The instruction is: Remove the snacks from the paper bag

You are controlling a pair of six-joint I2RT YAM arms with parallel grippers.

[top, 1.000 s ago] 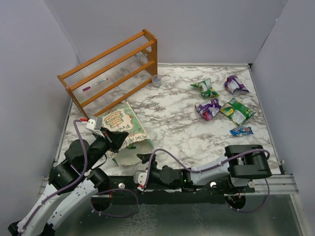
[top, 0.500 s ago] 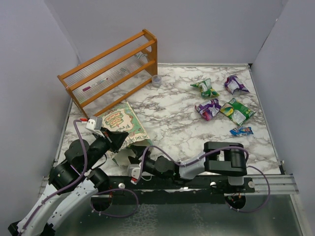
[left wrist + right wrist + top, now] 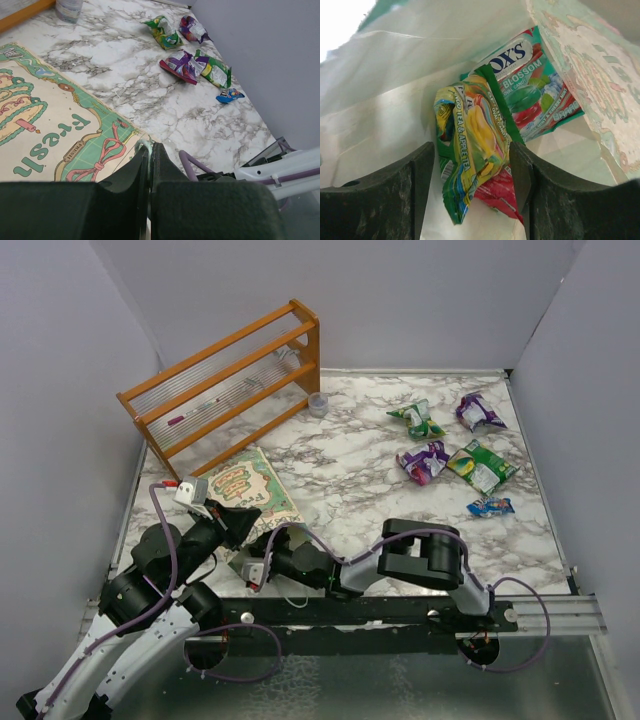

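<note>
The paper bag (image 3: pixel 248 492) lies flat at the near left, mouth toward the arms. My left gripper (image 3: pixel 240 524) is shut on its rim, seen pinched between the jaws in the left wrist view (image 3: pixel 148 148). My right gripper (image 3: pixel 262 558) is inside the bag's mouth. In the right wrist view it is open (image 3: pixel 471 150), its jaws on either side of a green-yellow packet (image 3: pixel 470 145), not closed on it. A green-red packet (image 3: pixel 535 85) lies behind it and a red one (image 3: pixel 497 192) under it. Several packets (image 3: pixel 423 461) lie on the table at the far right.
An orange wooden rack (image 3: pixel 225 380) stands at the back left, with a small clear cup (image 3: pixel 318 404) beside it. Grey walls close in the marble table (image 3: pixel 340 490) on three sides. The right arm stretches across the near edge.
My right arm has swung left along the near edge and its gripper has gone into the bag's mouth. The left gripper and the bag have stayed put.
</note>
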